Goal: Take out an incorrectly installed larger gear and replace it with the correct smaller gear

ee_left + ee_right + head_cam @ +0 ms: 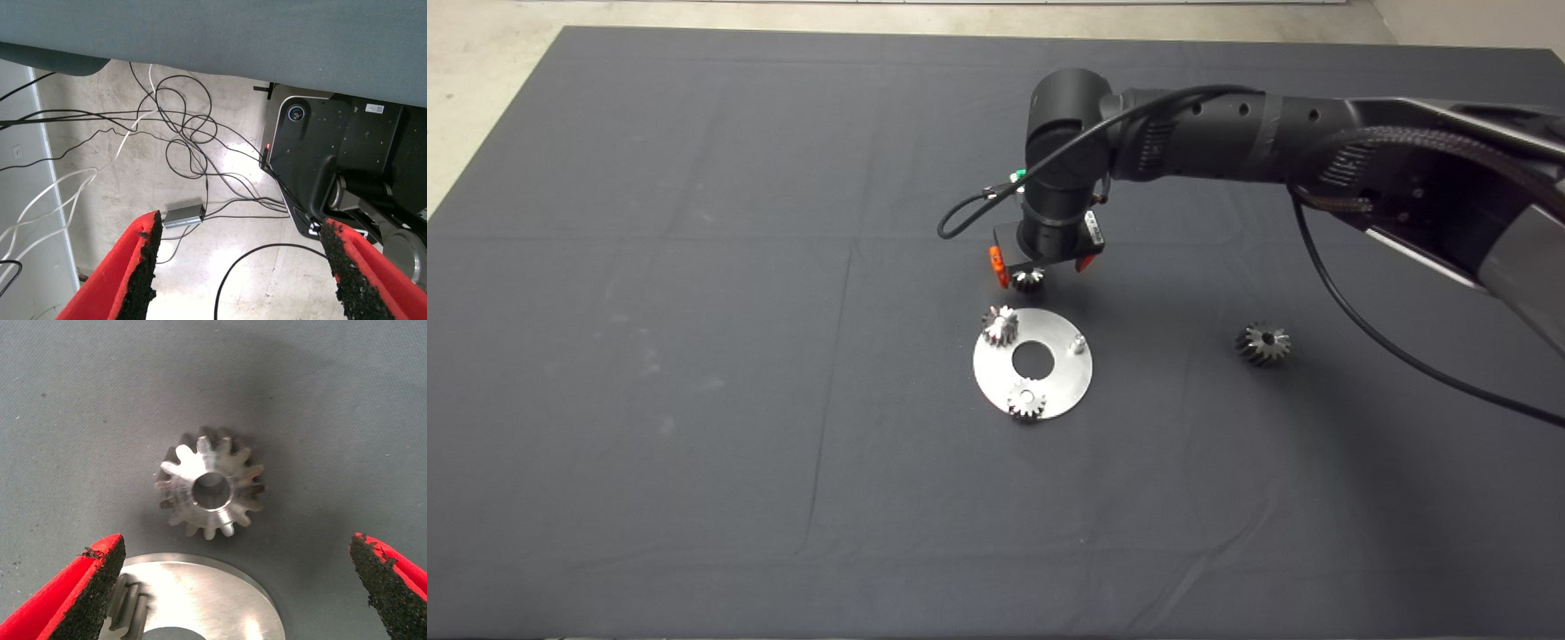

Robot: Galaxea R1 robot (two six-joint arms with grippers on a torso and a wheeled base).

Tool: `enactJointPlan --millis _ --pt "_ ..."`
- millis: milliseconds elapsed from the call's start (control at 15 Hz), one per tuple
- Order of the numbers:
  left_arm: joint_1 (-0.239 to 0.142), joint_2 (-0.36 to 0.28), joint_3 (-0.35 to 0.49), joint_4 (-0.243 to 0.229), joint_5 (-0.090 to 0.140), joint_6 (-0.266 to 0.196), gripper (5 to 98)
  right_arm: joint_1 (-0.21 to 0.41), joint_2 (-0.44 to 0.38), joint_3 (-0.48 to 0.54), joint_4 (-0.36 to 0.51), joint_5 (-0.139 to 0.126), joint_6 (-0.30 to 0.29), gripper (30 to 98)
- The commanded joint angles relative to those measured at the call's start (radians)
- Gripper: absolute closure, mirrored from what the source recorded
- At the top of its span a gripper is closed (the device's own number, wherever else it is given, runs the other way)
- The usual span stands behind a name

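Observation:
The larger gear [1263,343] lies alone on the mat, to the right of the round steel plate [1049,378]. The smaller gear [1028,279] lies flat on the mat just behind the plate, bore up. My right gripper [1040,267] hangs directly above it, fingers open on either side and not touching it. In the right wrist view the gear [211,487] sits between the open red fingers [100,577], beside the plate's edge [200,593]. My left gripper [240,233] is open and empty, parked out of the head view.
Two other small gears [1000,324] [1027,399] sit on the plate, and a bare pin [1078,343] stands at its right side around the centre hole. The left wrist view shows floor, loose cables [187,133] and a black base.

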Motion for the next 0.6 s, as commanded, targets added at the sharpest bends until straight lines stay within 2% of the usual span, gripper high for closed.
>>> enactJointPlan --millis 0,533 --pt "0.006 0.000 0.012 0.013 0.005 -0.005 43.9 0.016 0.005 0.023 -0.080 -0.093 0.004 39.9" --pt "0.009 0.003 0.012 0.013 0.005 -0.005 43.9 -0.012 0.005 0.026 -0.168 -0.084 0.007 39.9"
